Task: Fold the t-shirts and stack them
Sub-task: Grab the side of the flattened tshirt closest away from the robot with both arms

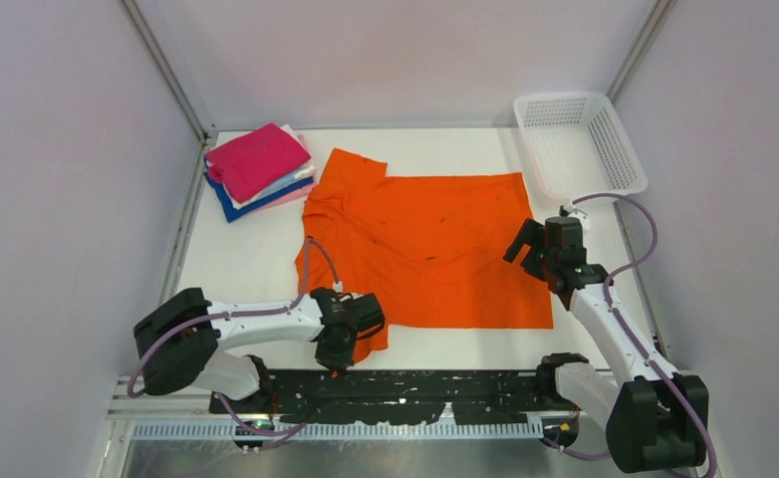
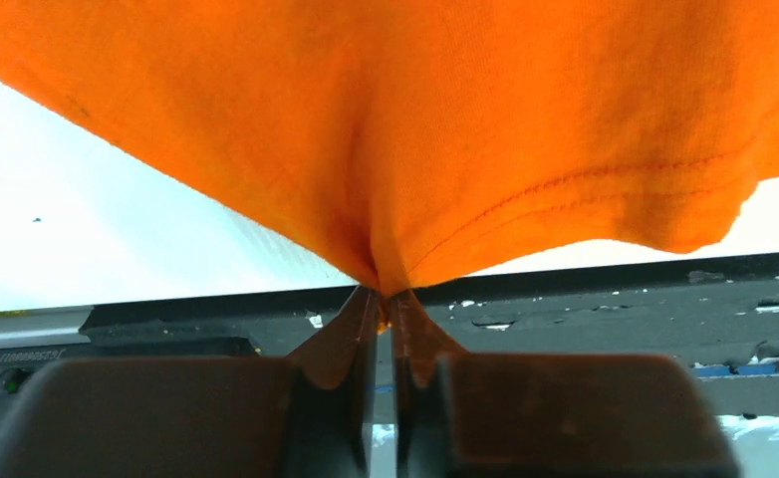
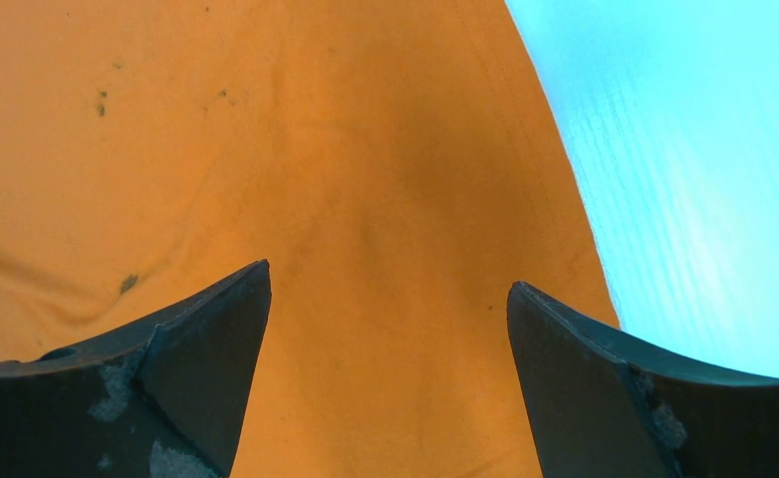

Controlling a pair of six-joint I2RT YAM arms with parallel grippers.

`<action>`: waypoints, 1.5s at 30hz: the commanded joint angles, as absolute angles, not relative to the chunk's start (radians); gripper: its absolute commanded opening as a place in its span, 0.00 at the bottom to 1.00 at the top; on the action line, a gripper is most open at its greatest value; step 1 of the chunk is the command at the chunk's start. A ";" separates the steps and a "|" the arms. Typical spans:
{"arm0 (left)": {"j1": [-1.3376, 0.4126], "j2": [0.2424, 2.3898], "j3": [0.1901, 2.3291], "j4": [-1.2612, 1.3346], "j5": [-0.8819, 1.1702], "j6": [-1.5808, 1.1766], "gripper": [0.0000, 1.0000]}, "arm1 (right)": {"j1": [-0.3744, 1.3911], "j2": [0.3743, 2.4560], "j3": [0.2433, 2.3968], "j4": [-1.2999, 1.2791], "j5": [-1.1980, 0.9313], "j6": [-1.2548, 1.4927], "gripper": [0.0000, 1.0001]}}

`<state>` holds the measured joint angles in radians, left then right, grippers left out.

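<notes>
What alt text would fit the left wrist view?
The left claw pinches a bunched edge of the orange t-shirt, which spreads across the top of the frame. Behind it lie the white table and a dark strip at its edge.

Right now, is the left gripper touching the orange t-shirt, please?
Touching. The left wrist view shows the left gripper shut on a pinched fold of the orange t-shirt.
</notes>
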<state>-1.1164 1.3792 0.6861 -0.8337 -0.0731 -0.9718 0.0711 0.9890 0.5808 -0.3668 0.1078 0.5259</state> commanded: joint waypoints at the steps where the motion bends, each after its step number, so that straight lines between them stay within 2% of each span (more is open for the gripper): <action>1: -1.122 1.402 0.725 -0.840 -0.157 -1.018 0.00 | 0.063 0.983 0.577 -0.336 0.122 0.521 0.96; 9: -1.122 1.196 0.657 -0.866 -0.146 -0.986 0.00 | 0.018 0.851 0.560 -0.504 0.181 0.578 0.96; 15: -1.122 1.071 0.581 -0.784 -0.044 -0.940 0.00 | -0.078 0.710 0.471 -0.653 0.181 0.640 0.95; 26: -1.121 0.924 0.504 -0.836 -0.042 -0.947 0.00 | -0.083 0.799 0.365 -0.674 0.076 0.757 1.00; 34: -1.122 0.854 0.479 -0.837 -0.026 -0.959 0.00 | -0.083 0.764 0.334 -0.640 0.130 0.798 0.79; 45: -1.123 0.856 0.499 -0.864 -0.019 -0.975 0.00 | -0.083 0.728 0.333 -0.654 0.156 0.777 0.35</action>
<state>-1.1198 0.8616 0.4847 -0.8391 -0.0319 -0.9630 -0.0807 0.7475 0.3435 -0.6388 0.1307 0.7673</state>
